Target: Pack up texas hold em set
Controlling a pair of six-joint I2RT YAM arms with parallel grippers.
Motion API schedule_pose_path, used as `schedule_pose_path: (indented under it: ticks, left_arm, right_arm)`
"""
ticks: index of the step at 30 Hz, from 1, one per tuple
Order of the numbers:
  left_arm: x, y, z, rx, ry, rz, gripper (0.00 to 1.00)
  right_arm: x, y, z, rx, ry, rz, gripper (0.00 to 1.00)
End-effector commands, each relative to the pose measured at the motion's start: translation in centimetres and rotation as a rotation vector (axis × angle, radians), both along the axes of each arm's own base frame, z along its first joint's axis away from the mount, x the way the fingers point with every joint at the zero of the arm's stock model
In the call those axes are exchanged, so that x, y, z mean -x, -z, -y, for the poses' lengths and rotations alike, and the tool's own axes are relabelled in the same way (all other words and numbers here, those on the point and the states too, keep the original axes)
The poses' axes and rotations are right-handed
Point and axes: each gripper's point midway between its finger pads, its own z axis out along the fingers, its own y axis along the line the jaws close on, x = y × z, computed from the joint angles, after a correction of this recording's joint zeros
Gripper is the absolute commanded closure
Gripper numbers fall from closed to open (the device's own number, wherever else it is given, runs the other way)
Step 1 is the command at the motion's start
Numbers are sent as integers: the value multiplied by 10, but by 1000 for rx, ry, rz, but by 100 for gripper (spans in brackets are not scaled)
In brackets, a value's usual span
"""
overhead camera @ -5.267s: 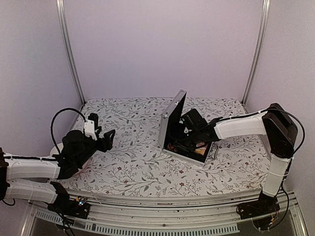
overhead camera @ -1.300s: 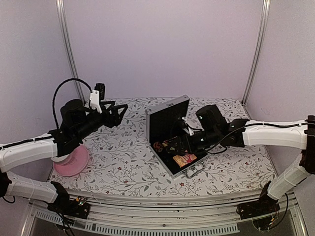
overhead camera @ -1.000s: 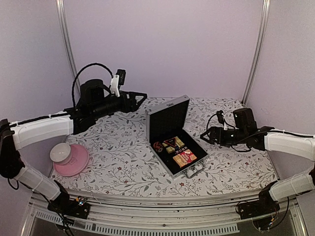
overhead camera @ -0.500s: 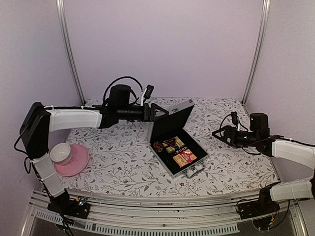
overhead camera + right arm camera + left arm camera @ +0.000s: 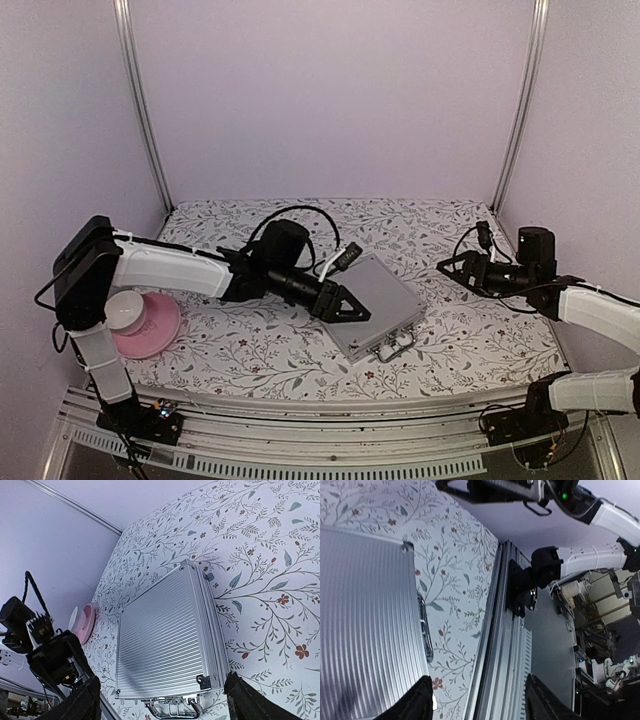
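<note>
The texas hold em set is a flat silver ribbed briefcase [image 5: 388, 303] lying on the flowered table with its lid down, so the contents are hidden. Its metal handle [image 5: 395, 349] points toward the near edge. My left gripper [image 5: 340, 303] is low over the lid's left edge, open, with nothing between its fingers. In the left wrist view the ribbed lid [image 5: 365, 630] and handle [image 5: 424, 625] lie beside the left gripper [image 5: 477, 707]. My right gripper [image 5: 455, 270] hovers open to the right of the case, apart from it. It looks down on the case [image 5: 165, 640] and handle [image 5: 172, 710].
A pink plate [image 5: 160, 330] holding a white bowl [image 5: 125, 310] stands at the near left, also visible as the pink plate [image 5: 86, 622] in the right wrist view. The table's metal front rail [image 5: 495, 645] runs close to the case handle. Frame posts stand at both back corners.
The case lid, upright half a second ago, has come down shut. My left gripper swept down and right with it. My right gripper stays open at the right.
</note>
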Motion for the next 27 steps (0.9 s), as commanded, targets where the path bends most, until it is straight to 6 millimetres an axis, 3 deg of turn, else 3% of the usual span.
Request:
schedule_pose_path:
  ticks: [1, 9, 12, 15, 19, 21, 27]
  left_arm:
    - [20, 29, -11, -62, 18, -9, 39]
    - [-15, 13, -18, -187, -297, 254, 57]
    - [-36, 1, -26, -216, -452, 353, 58]
    - [-40, -6, -21, -198, -467, 381, 58]
    - [-26, 14, -1, -203, -378, 302, 60]
    - [-18, 25, 7, -214, -339, 289, 64]
    - [-11, 47, 10, -243, -300, 287, 67]
  right_arm:
    - [14, 5, -5, -27, -50, -52, 17]
    - [54, 15, -21, -93, -115, -101, 22]
    - [65, 24, -28, -113, -132, -122, 23]
    - [75, 35, -42, -121, -162, -163, 23]
    - [85, 51, -65, -86, -223, -209, 23]
    - [85, 58, -74, -76, -248, -226, 28]
    - [78, 77, -90, -23, -273, -256, 33]
